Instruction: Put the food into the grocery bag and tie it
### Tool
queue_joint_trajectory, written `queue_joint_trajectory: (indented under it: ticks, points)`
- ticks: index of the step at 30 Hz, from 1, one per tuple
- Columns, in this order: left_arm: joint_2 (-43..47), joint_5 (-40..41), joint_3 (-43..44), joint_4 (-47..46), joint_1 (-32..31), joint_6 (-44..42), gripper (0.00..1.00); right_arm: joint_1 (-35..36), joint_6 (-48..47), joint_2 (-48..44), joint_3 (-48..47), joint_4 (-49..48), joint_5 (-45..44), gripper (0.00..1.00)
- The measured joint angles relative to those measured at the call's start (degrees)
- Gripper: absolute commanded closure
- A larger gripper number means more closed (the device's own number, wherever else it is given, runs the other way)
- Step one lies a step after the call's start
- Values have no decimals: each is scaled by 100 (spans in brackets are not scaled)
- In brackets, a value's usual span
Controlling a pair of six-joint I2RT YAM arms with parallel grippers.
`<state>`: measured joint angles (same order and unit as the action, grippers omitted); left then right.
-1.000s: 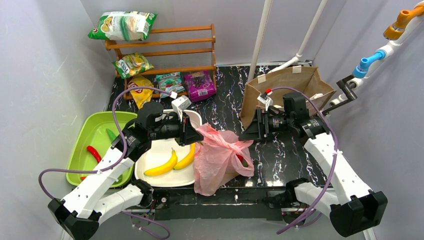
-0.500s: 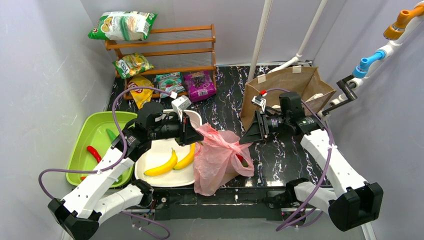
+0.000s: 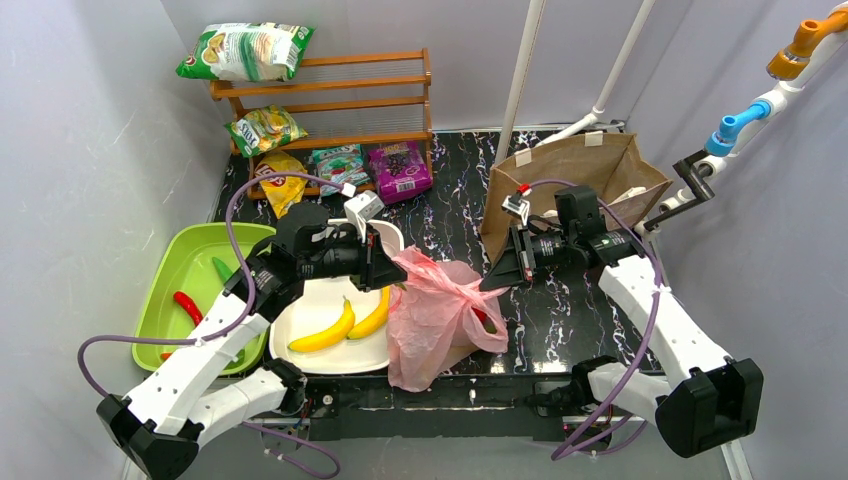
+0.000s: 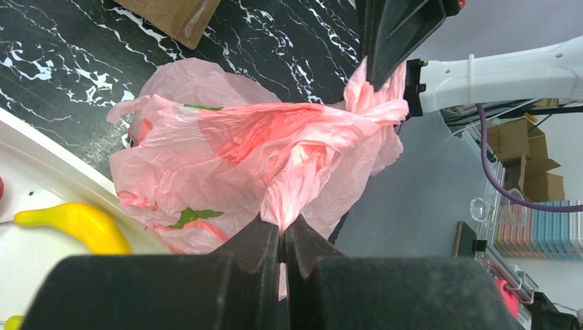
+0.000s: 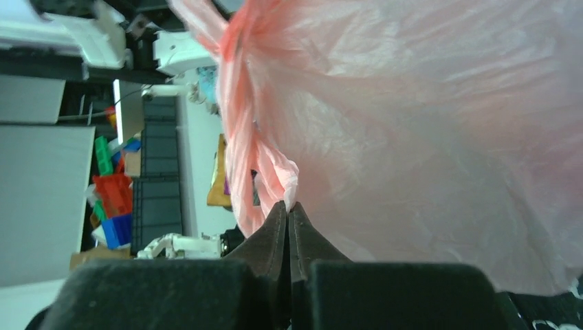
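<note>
My left gripper (image 4: pixel 282 234), jaws pressed together, pinches a fold of the thin, crinkly, translucent pink plastic grocery bag (image 4: pixel 275 137). My right gripper (image 5: pixel 289 210), likewise closed tight, grips the bag's twisted handle. The bag sits on the black marbled table (image 3: pixel 560 310), against the white tray (image 3: pixel 310 295) where two curved yellow bananas (image 3: pixel 325 330) lie.

Right of the tray (image 3: pixel 318 296) holding two bananas (image 3: pixel 322 333) lies the grocery bag (image 3: pixel 435 310); the paper bag (image 3: pixel 570 165) stands behind.
</note>
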<state>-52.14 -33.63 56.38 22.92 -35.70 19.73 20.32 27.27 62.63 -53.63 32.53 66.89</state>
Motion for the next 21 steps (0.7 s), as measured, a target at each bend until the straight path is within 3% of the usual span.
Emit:
queue_joint_trajectory:
  ticks: [5,10,19,21]
  points:
    - [59,138,289,306,-2,44,100,-2,-111,-72,-256,780,-1084,99]
    - [439,175,319,483,-48,81,100,-122,157,-748,-492,1388,-2356,99]
    - [1036,350,-315,258,-118,306,100,-503,597,-1143,-623,1862,-2769,99]
    - [994,328,-317,214,-118,317,88,-560,592,-1263,-623,1742,-2677,99]
